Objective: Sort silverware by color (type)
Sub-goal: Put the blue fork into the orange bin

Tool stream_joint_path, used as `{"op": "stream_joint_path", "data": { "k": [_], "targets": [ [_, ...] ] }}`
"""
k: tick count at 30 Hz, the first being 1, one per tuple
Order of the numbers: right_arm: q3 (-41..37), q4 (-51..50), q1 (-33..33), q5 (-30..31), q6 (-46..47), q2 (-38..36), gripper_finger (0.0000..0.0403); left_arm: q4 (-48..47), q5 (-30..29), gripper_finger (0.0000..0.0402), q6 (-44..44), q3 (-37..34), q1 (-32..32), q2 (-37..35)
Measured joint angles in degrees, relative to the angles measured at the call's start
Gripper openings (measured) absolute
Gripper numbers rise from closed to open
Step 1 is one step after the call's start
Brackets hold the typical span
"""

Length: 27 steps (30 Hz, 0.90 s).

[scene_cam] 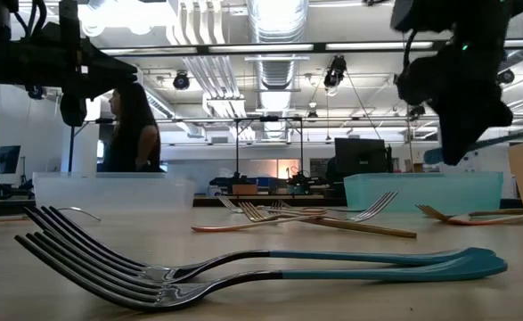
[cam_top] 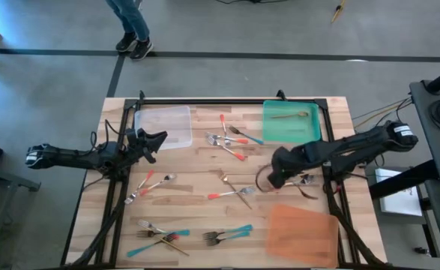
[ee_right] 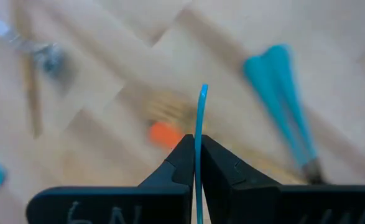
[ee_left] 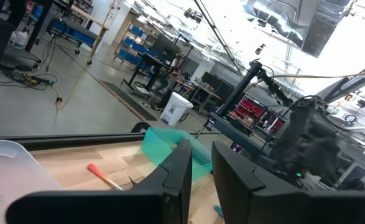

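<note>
Right gripper (ee_right: 198, 163), right of centre in the high view, pinches a teal handle (ee_right: 200, 118) above the table (cam_top: 197, 184). Left gripper (ee_left: 201, 171) waits mid-left, fingers slightly apart, empty.

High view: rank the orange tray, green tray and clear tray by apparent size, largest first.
1. orange tray, looks largest.
2. green tray and clear tray: too alike in footprint to rank; the clear one's edges are faint against the wood.
Seen at a slant on one table, so nearness makes the orange tray look larger.

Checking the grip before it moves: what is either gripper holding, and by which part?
The right gripper pinches a teal handle edge-on; its head is hidden. The left gripper holds nothing.
</note>
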Motion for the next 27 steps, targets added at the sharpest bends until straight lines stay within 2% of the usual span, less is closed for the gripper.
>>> {"op": "stream_joint_path", "data": {
  "k": [4,11,14,17,20,27],
  "targets": [
    [1.5,0.0,9.8,0.9,7.6,0.0,0.0009,0.0,0.0,0.0046,0.0,0.0,0.0,0.0],
    [4.9,1.0,28.4,9.8,23.7,0.1,0.0009,0.0,0.0,0.0046,0.0,0.0,0.0,0.0],
    [6.6,2.0,34.8,13.8,27.6,1.4,0.0009,0.0,0.0,0.0046,0.0,0.0,0.0,0.0],
    [9.0,1.9,39.5,15.1,28.1,4.9,0.0009,0.0,0.0,0.0046,0.0,0.0,0.0,0.0],
    [12.0,0.9,42.8,13.9,25.6,10.1,0.0009,0.0,0.0,0.0046,0.0,0.0,0.0,0.1],
    [22.8,-15.5,46.0,12.1,19.1,22.8,0.0009,0.0,0.0,0.0046,0.0,0.0,0.0,0.2]
  ]
}}
